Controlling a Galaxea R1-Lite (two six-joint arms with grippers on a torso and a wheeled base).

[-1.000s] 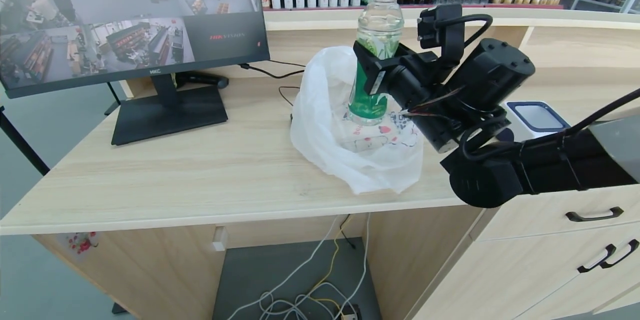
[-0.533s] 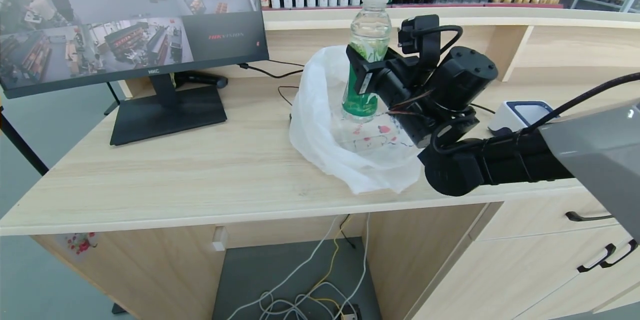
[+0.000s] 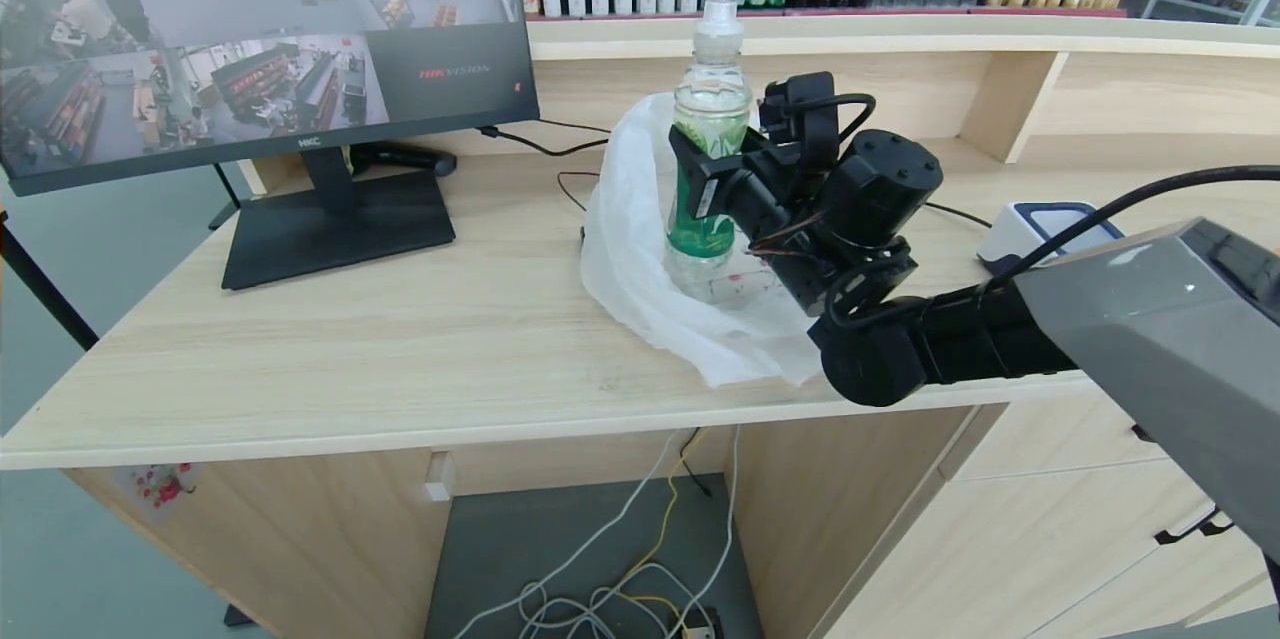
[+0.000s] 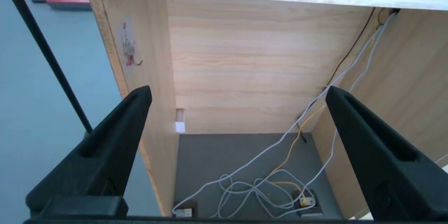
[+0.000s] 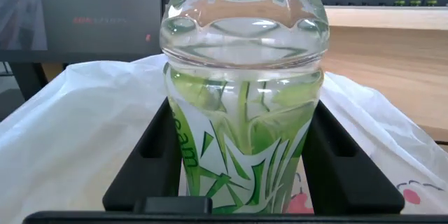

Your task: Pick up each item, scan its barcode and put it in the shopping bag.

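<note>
**Bottle held upright in the shopping bag**

My right tool [image 3: 712, 177] is pinching a clear bottle [image 3: 708, 134] with a green label around its middle, one finger on each side. The bottle stands upright, white cap on top, with its base down inside the open mouth of the white plastic shopping bag [image 3: 640, 259]. I cannot tell whether the base rests on anything. The bag sits crumpled on the pale wooden counter [image 3: 400, 339]. A small white scanner [image 3: 1040, 229] lies on the counter to the right of the bag, and a monitor [image 3: 250, 29] stands well apart to the left. My left tool [image 4: 234, 154] hangs below counter level, fingers spread wide and holding nothing, with loose cables [image 4: 308, 133] ahead of it
</note>
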